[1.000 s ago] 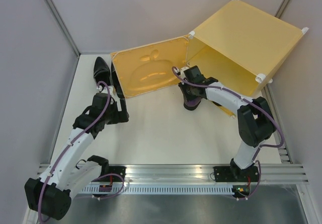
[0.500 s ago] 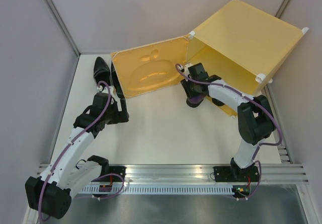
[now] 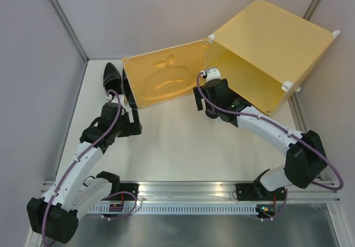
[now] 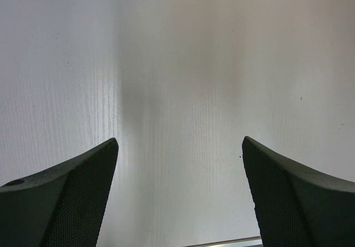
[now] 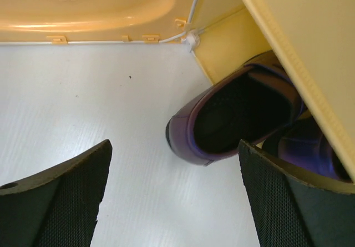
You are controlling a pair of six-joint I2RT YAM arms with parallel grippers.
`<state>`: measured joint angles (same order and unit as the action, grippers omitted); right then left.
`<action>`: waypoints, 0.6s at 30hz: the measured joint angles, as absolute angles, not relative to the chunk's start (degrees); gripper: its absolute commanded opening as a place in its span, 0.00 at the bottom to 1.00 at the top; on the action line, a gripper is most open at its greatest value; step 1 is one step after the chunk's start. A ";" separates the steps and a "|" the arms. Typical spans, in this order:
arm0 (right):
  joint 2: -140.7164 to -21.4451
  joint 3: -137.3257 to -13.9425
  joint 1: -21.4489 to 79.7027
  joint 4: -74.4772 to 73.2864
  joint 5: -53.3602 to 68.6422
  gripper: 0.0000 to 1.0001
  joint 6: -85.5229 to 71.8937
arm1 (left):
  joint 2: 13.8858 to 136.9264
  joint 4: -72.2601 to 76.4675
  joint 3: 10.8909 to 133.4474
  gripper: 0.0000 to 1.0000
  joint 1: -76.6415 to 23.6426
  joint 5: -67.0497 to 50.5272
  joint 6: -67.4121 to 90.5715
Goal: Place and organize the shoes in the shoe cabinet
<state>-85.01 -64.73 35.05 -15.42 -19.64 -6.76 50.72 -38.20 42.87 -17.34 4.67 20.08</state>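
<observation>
Two purple shoes are at the cabinet (image 5: 299,47) mouth. The nearer purple shoe (image 5: 233,119) lies with its front inside the opening and its heel end still out on the tabletop (image 5: 83,108). The second purple shoe (image 5: 302,147) sits just beside it, deeper in and mostly hidden under the cabinet's top panel.

Change over the last second: the right hand (image 5: 173,147) was low at the mouth with its fingers drawn close. It is now spread wide and backed off from the shoe, with nothing between the fingers. The right forearm has swung out along the cabinet front. Read as: nearer purple shoe released.

No change on the left. The left hand (image 4: 180,147) hangs spread over bare tabletop, holding nothing.

A black shoe (image 3: 112,77) is still outside, on the tabletop beyond the far edge of the open door (image 3: 166,80). Whether its mate lies with it cannot be told from above.

Judgement:
- The purple pair is delivered, but the nearer shoe is only part-way in. It likely needs a push inward before the door can swing shut.
- The black shoe is still to be fetched; the left arm is the closer one.
</observation>
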 measured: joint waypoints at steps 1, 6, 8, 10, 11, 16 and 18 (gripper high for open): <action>-83.94 -63.22 36.62 -14.72 -22.06 0.98 -8.78 | 50.52 -38.20 42.87 0.94 -17.32 4.67 20.10; -82.59 -55.94 41.19 -12.38 -31.62 0.98 -20.21 | 50.02 -38.20 42.87 0.94 -17.32 4.64 20.08; -83.57 -54.22 42.28 -12.49 -34.89 0.98 -24.71 | 50.00 -38.20 42.87 0.94 -17.32 4.64 20.08; -85.32 -53.60 43.07 -12.23 -36.99 0.98 -28.21 | 49.95 -38.20 42.87 0.94 -17.32 4.67 20.08; -86.41 -53.34 43.46 -11.64 -37.95 0.98 -29.98 | 49.95 -38.20 42.87 0.94 -17.32 4.67 20.08; -91.94 -51.92 44.29 -8.47 -41.25 0.96 -36.95 | 49.82 -38.20 42.87 0.94 -17.32 4.64 20.08; -94.32 -51.64 44.29 -7.22 -42.85 0.95 -39.29 | 49.71 -38.20 42.87 0.94 -17.32 4.64 20.08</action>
<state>-94.32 -51.64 44.29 -7.22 -42.85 -39.29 49.71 -38.20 42.87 -17.32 4.64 20.08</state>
